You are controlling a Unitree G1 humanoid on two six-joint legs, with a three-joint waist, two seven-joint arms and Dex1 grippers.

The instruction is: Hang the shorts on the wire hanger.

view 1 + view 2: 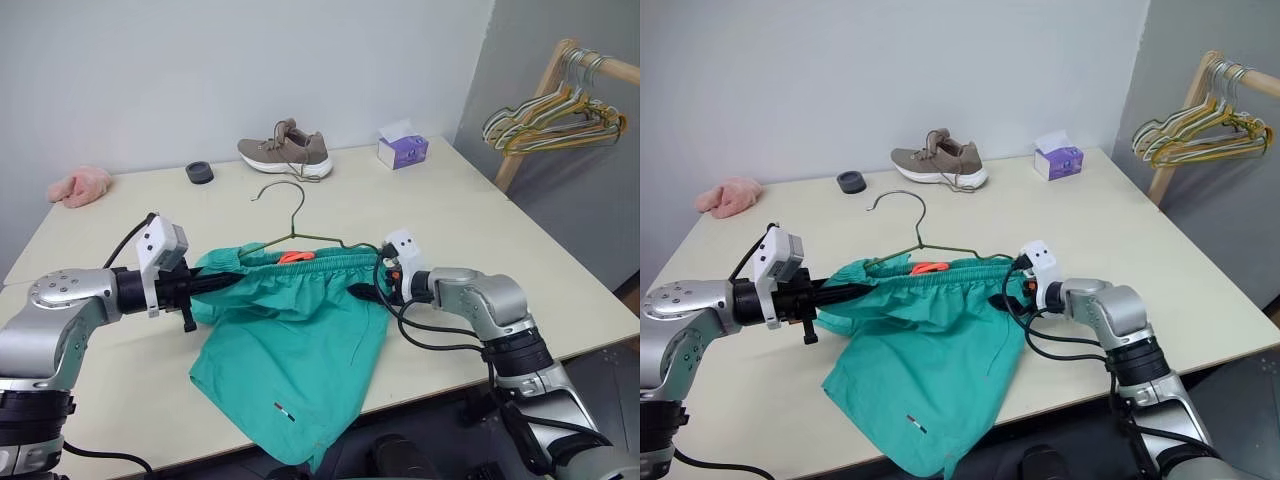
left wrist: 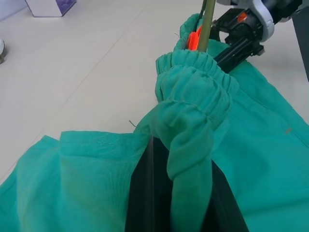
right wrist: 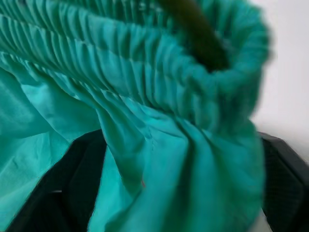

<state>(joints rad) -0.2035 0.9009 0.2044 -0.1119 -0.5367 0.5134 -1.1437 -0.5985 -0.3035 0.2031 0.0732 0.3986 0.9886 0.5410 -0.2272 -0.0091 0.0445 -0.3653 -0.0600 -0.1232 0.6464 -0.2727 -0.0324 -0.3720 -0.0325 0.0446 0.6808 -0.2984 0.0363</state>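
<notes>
I see the shorts (image 1: 300, 350) draped over the bench's (image 1: 450, 210) front edge. Left fingers (image 2: 140, 193) pinch the waistband; right fingers (image 3: 72, 174) stand apart, fabric between. The wire hanger (image 1: 290, 215) is threaded in the waist.

The shorts (image 1: 290, 350) are a plain teal-green, with an orange drawstring tip (image 1: 296, 257) at the gathered waistband and a tiny white mark (image 1: 284, 410) low on one leg, and the wire hanger (image 1: 290, 215) is a dark olive-grey. They lie on a pale cream worktop (image 1: 520, 250) that also carries a pink cloth (image 1: 80, 186), a taupe shoe (image 1: 285, 150) with a white sole, a dark grey ring (image 1: 200, 172) and a purple-and-white tissue box (image 1: 402, 147). Both the left gripper (image 1: 225, 282) and the right gripper (image 1: 368, 292) have black fingers, and the hangers on the rack (image 1: 560, 115) are yellow-green and grey against a light wooden pole
</notes>
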